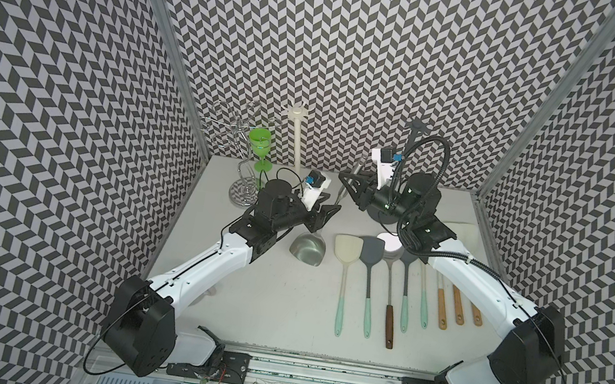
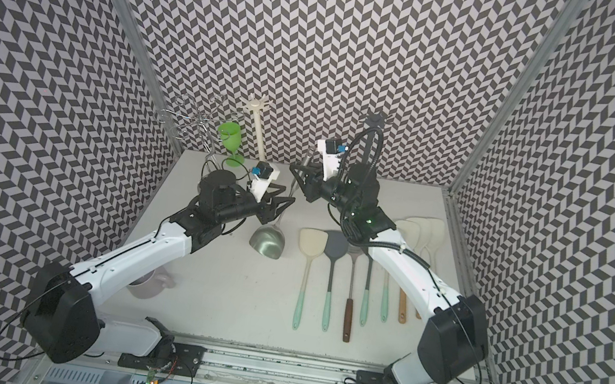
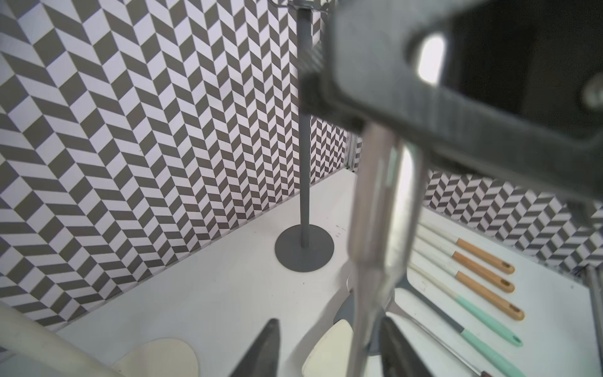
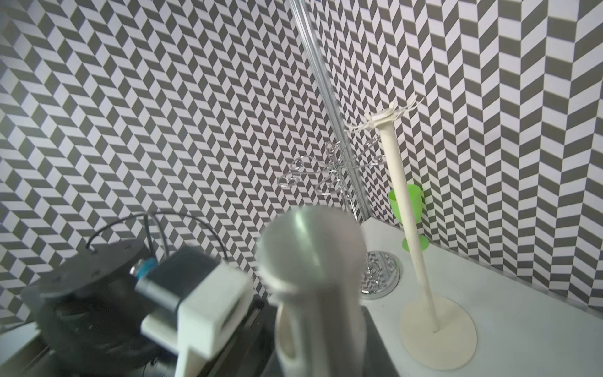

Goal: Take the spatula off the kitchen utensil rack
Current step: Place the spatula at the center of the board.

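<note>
In both top views you see the steel spatula (image 1: pixel 307 249) standing tilted between the arms, blade low at the table (image 1: pixel 281 300), well apart from the grey utensil rack (image 1: pixel 417 127). Your right gripper (image 1: pixel 346 186) is clamped on the upper end of its handle, and your left gripper (image 1: pixel 327 217) sits at the shaft lower down. Your left wrist view shows the 2 left fingers (image 3: pixel 264 352) spread apart on either side of the shaft. Your right wrist view shows the blurred handle end close up, with the cream rack (image 4: pixel 408 212) behind.
</note>
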### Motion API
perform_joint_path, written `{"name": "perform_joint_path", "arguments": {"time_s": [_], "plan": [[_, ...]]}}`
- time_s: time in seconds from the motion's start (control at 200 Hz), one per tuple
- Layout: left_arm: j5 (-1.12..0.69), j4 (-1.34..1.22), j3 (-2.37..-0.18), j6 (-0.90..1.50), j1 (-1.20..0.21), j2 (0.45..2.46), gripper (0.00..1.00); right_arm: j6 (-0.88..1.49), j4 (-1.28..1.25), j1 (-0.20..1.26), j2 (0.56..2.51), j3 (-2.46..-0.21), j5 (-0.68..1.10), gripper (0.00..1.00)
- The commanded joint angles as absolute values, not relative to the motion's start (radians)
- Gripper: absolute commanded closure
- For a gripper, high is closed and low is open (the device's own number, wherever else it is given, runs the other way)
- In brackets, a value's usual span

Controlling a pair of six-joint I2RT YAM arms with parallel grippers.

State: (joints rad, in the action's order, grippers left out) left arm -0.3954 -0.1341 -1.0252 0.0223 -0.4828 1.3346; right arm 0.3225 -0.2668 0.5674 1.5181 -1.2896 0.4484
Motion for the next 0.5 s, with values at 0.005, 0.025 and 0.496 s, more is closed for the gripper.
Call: {"name": "perform_joint_path", "arguments": {"time_s": [0.005, 0.025, 0.496], "plan": [[-0.414, -0.167, -1.062, 0.23, -0.47, 1.275, 0.14, 0.337, -0.492, 0.575, 1.419, -1.204, 0.353, 1.0], [-0.419, -0.168, -1.058, 0.265, -0.466, 1.263, 0.06, 0.337, -0.518, 0.575, 1.408, -1.184, 0.338, 1.0], [-0.615, -0.607, -0.766, 1.293, -0.349, 1.105, 0.0, 0.229, -1.151, 0.646, 1.309, -0.855, 0.067, 1.0]]}}
